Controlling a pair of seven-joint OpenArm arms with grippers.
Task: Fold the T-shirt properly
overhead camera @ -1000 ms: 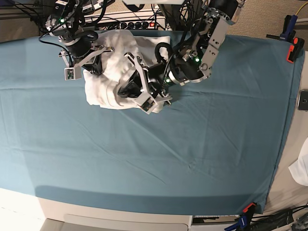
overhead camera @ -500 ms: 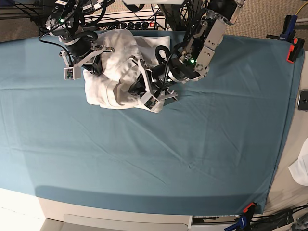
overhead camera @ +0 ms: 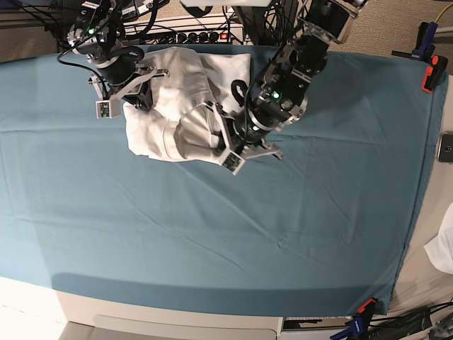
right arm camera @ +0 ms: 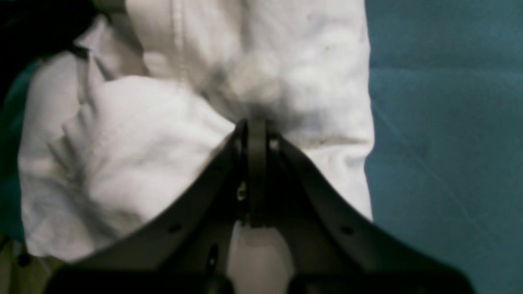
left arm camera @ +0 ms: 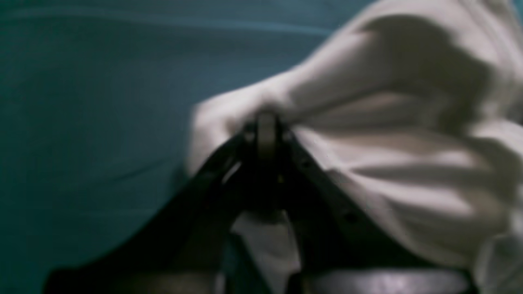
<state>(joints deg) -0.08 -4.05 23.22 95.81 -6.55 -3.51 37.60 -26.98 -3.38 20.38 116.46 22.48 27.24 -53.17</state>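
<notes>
Near edge of the tabletop (overhead camera: 212, 234) is bare teal cloth; a small white cloth scrap (overhead camera: 442, 251) sits off the cloth at the right frame edge. T-shirt (overhead camera: 177, 106) is bunched at the far side, left of centre, partly folded, long axis running roughly left to right. Left hand (overhead camera: 212, 131) is at the shirt's near-right corner, right hand (overhead camera: 138, 88) on its left side. Left wrist view, blurred: left hand (left arm camera: 265, 122) with fingers pressed together on a pinched fold of shirt (left arm camera: 388, 143), cloth lifted off the teal. Right wrist view: right hand (right arm camera: 253, 130) fully closed on a gathered ridge of shirt (right arm camera: 135, 143), hem seam visible at top. Base view shows both hands on the shirt; the wrist views show them closer.
</notes>
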